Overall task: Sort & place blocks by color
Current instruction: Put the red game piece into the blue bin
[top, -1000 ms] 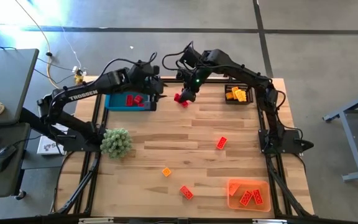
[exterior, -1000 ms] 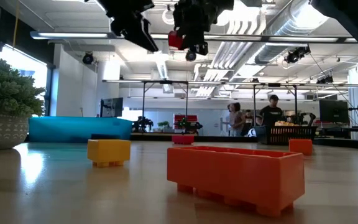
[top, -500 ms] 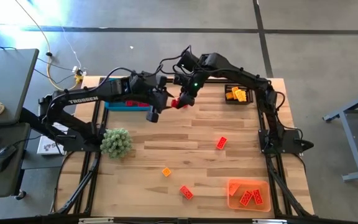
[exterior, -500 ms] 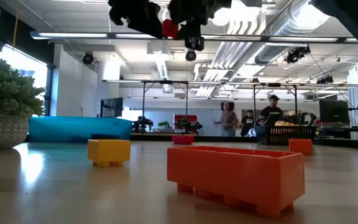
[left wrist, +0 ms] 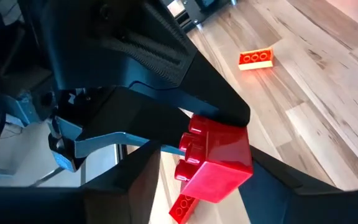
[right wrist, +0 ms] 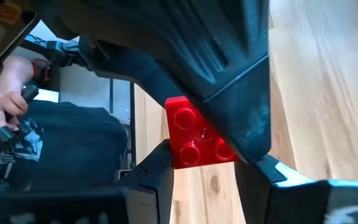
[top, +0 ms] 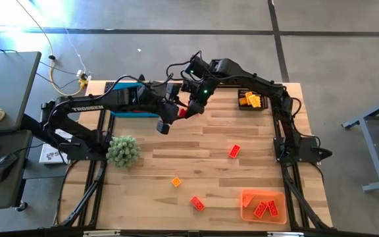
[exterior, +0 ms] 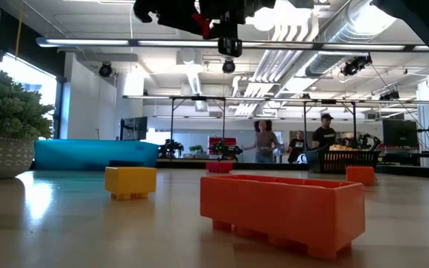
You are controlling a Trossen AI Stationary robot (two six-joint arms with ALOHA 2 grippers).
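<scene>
A red block (top: 183,111) hangs in the air over the table's far middle, between my two grippers. My right gripper (top: 189,107) is shut on it, as the right wrist view (right wrist: 204,163) shows. My left gripper (top: 176,113) is open. Its two fingers stand on either side of the same block (left wrist: 216,158), with a strip of table showing beside one finger (left wrist: 143,186). Loose on the table lie a red block (top: 234,151), an orange block (top: 176,181) and another red block (top: 197,203). My right gripper pinches the red block between its two fingers, which meet it at its upper side (left wrist: 219,123). The fingers come from the table's right, slanting down. The block is lifted well clear of the table. I cannot tell whether my left gripper's fingers touch the block.
A blue bin (top: 125,107) stands at the far left, partly under my left arm. A dark tray (top: 252,100) with yellow and orange blocks stands at the far right. An orange bin (top: 263,205) with red blocks is at the near right. A green plant clump (top: 123,151) is at the left.
My left gripper has left the blue bin and gone toward the table's right, up to the red block, and now brackets it. My right gripper has carried the block up and slightly toward the left to meet it. People walk in the room behind.
</scene>
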